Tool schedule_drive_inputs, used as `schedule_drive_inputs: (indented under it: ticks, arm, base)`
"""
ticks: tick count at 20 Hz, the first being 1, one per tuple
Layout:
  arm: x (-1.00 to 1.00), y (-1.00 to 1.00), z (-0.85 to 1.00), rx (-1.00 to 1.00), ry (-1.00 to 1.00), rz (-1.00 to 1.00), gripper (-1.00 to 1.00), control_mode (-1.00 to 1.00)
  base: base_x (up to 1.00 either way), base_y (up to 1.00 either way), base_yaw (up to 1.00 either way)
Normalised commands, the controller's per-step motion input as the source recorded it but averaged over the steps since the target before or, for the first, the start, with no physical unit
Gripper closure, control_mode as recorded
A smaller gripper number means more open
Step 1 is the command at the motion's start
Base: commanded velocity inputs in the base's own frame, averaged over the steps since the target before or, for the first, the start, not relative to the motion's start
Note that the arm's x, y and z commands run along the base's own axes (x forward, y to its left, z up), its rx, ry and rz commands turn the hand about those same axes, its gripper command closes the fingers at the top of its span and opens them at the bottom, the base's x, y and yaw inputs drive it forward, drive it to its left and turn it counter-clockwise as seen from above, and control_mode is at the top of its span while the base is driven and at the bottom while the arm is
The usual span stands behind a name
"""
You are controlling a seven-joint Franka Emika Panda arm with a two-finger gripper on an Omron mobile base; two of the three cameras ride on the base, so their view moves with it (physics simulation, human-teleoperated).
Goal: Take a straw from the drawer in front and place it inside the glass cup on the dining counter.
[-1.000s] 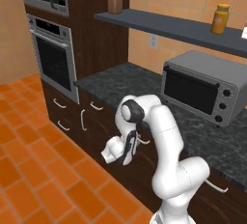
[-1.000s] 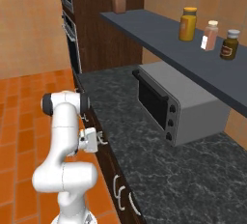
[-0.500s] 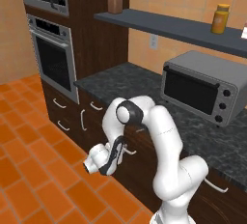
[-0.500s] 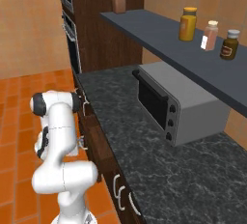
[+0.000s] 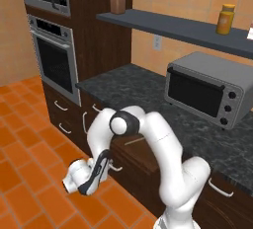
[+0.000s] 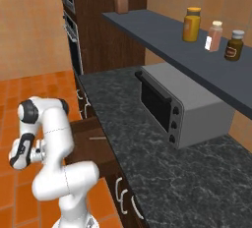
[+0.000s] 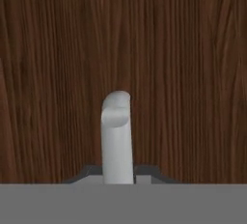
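In the left base view, the drawer (image 5: 141, 155) is seen pulled out at lower centre, the straw (image 5: 132, 140) lying inside it, and the gripper (image 5: 109, 163) sits on its handle (image 5: 115, 166). In the right base view, the straw (image 6: 97, 137) lies mid-left in the open drawer (image 6: 93, 143). In the hand view, the jaws are clamped narrowly on the silver handle (image 7: 116, 136) at bottom centre.
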Motion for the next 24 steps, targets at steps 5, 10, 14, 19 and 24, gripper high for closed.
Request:
schedule_drive_inputs:
  ticks: [5,10,14,19,24]
  arm:
    - [-0.48,1.0,0.0,0.0,0.04,0.0,-1.0,-1.0]
    - [-0.3,0.67,0.31,0.01,0.08,0.0,-1.0,-1.0]
    - [-0.46,0.03,0.79,0.19,0.16,0.0,-1.0,-1.0]
    - [-0.5,-0.59,1.0,0.34,0.1,0.0,-1.0,-1.0]
    - [-0.02,-0.98,1.0,0.41,0.12,0.0,-1.0,-1.0]
  base:
    - [0.0,0.0,0.0]
    - [0.0,0.0,0.0]
    - [0.0,0.0,0.0]
    - [0.0,0.0,0.0]
    - [0.0,0.0,0.0]
